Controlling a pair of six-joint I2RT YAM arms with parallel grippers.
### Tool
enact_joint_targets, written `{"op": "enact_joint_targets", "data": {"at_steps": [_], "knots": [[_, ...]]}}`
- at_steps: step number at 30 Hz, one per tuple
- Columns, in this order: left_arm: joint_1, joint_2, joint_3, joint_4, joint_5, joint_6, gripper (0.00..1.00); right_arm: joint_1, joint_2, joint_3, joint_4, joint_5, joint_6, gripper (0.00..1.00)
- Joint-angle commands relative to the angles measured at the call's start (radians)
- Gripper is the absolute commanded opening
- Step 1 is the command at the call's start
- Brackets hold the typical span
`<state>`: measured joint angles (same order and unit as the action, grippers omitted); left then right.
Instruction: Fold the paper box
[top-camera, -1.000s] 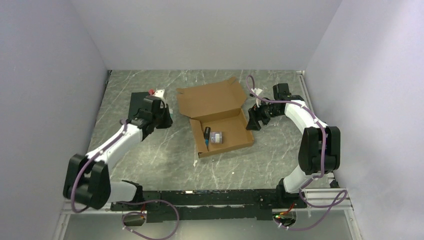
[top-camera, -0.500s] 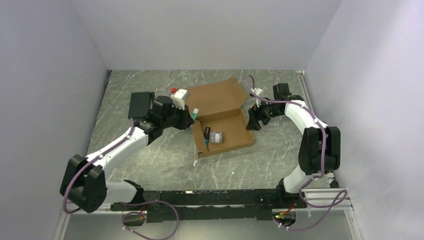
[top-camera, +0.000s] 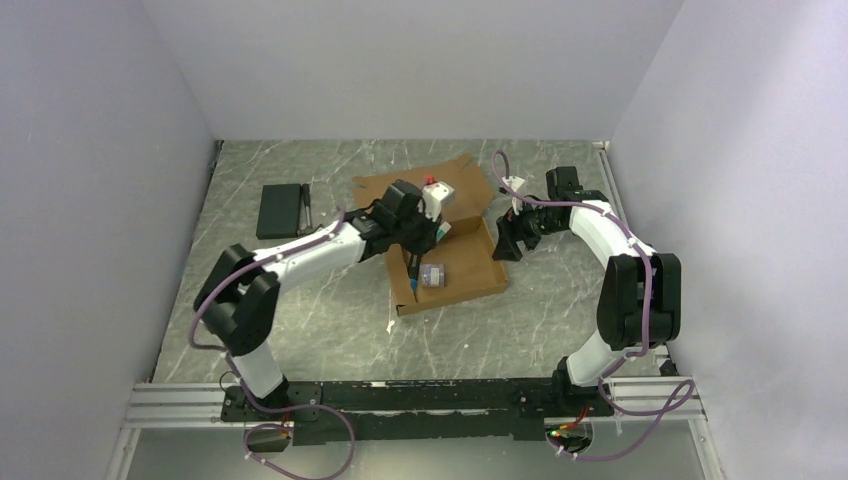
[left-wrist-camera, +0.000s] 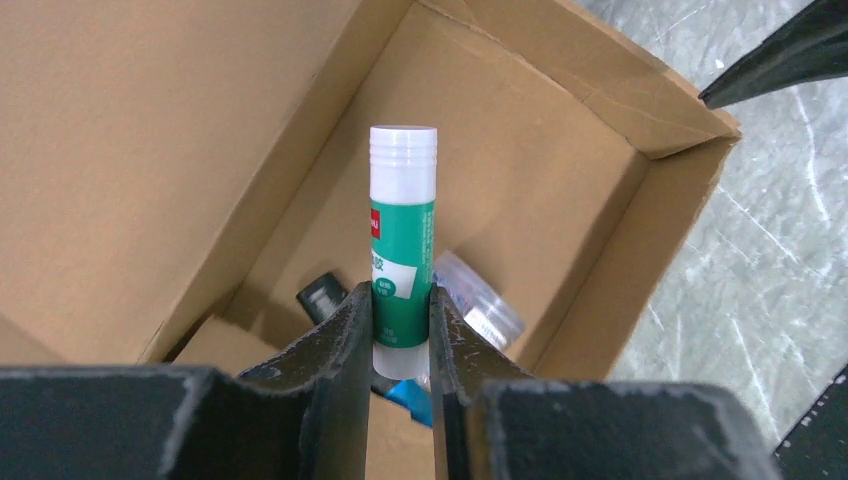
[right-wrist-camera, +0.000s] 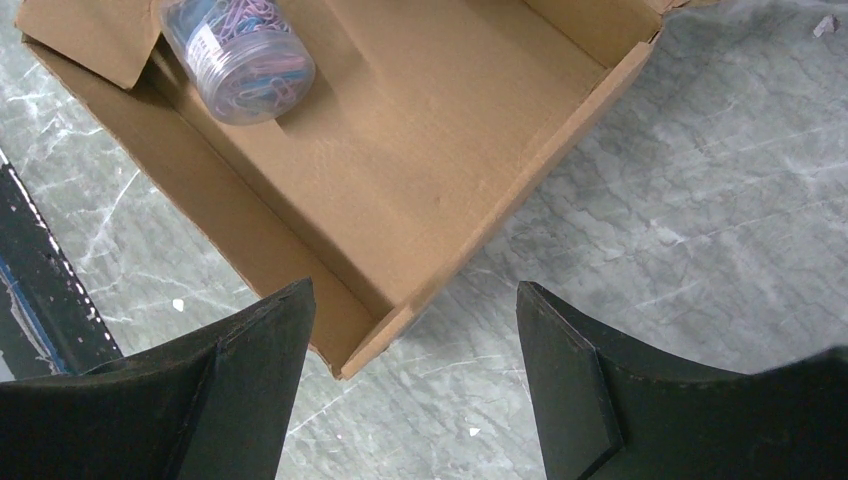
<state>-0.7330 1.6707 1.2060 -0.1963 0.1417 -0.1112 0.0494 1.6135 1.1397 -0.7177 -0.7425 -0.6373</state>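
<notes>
Left gripper (left-wrist-camera: 400, 305) clamped on a glue stick (left-wrist-camera: 402, 230) over the open cardboard box (left-wrist-camera: 560, 150), right gripper (right-wrist-camera: 412, 300) spread wide beside its corner

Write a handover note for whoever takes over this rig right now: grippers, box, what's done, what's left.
Left gripper: shut on a glue stick, over the box tray.
Right gripper: open, empty, beside the tray's right side.
Done: tray walls up; clip jar and a black item inside.
Left: probably release the glue stick into the tray, then fold the lid shut; it lies open behind.
</notes>
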Motion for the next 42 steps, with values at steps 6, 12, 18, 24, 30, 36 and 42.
{"op": "enact_joint_targets", "data": {"at_steps": [6,12,18,24,30,36,42], "knots": [[-0.040,0.157,0.165,-0.085,-0.084,0.066,0.36,-0.003,-0.047,0.025,-0.006,-0.037,-0.030,0.78],[-0.043,0.117,0.160,-0.085,-0.133,0.054,0.46,-0.003,-0.051,0.025,-0.008,-0.040,-0.032,0.78],[-0.042,-0.030,0.042,-0.074,-0.276,-0.037,0.55,-0.003,-0.058,0.024,-0.008,-0.042,-0.032,0.78],[-0.013,-0.184,-0.154,-0.066,-0.365,-0.310,0.90,-0.003,-0.062,0.025,-0.007,-0.044,-0.032,0.78],[0.065,-0.208,-0.256,-0.027,-0.222,-0.542,0.85,-0.003,-0.061,0.023,-0.008,-0.048,-0.033,0.78],[0.079,-0.083,-0.166,-0.168,-0.350,-0.616,0.70,-0.003,-0.064,0.023,-0.009,-0.046,-0.033,0.78],[0.085,0.031,-0.148,-0.160,-0.323,-0.621,0.48,-0.003,-0.062,0.023,-0.011,-0.045,-0.036,0.78]]}}
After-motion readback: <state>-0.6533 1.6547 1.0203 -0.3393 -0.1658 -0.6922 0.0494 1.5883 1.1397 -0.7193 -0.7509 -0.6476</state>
